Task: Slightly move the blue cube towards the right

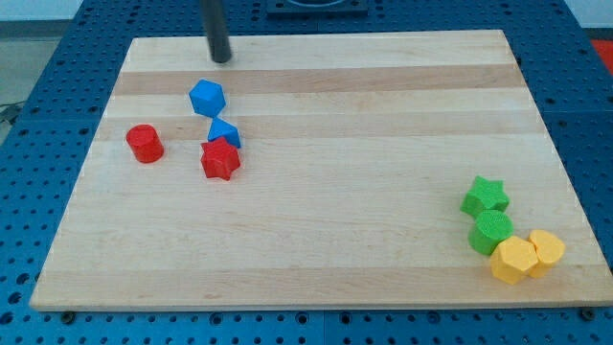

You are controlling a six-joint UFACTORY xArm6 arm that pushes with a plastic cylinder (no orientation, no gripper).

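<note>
My tip [222, 59] (not touching) sits just beyond the blue cube [206, 98].

Lay flat across most of the view: a pale wooden board [326, 201], grain running left to right in lighter and darker bands. Sat upon a blue perforated surface [575, 86], dotted with regular rows of small holes and visible on every side. Showed, beyond the view's top edge, a strip of pale floor [38, 14]. Was lit evenly, with soft shadows only.
</note>
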